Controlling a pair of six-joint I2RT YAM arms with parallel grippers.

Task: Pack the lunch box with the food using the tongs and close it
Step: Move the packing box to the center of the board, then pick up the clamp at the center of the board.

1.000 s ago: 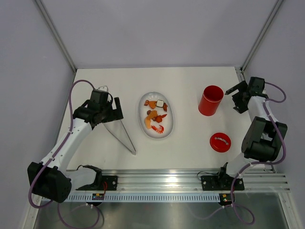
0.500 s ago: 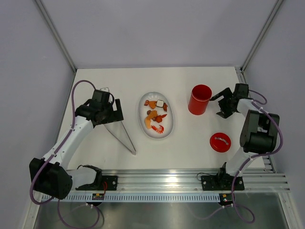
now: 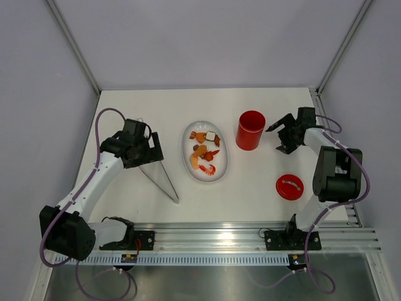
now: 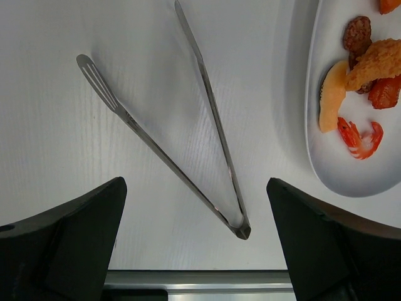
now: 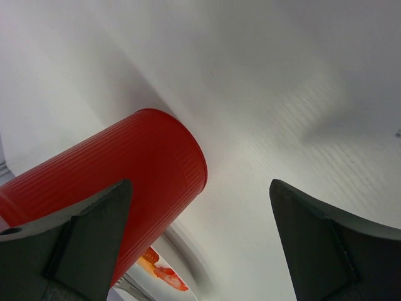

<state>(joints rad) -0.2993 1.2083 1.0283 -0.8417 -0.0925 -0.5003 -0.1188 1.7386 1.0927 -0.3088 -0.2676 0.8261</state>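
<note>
The red lunch box (image 3: 250, 130) stands upright, without its lid, just right of the white plate (image 3: 220, 169). Its flat red lid (image 3: 289, 187) lies apart at the near right. The food (image 3: 204, 151), orange, red and brown pieces, lies on the plate. The silver tongs (image 3: 161, 177) lie in a V left of the plate, hinge toward the near edge. My left gripper (image 3: 149, 152) hovers open above the tongs (image 4: 213, 125), touching nothing. My right gripper (image 3: 276, 138) is open beside the lunch box (image 5: 119, 188), on its right; one finger (image 5: 75, 251) is close to its wall.
The aluminium rail (image 3: 250, 235) runs along the near edge, just beyond the tongs' hinge (image 4: 241, 229). Grey walls enclose the table on three sides. The plate's rim (image 4: 316, 157) shows at the right of the left wrist view.
My right gripper has swept left, and the lunch box has slid left with it, ending near the plate. The left gripper shifted only slightly over the tongs.
</note>
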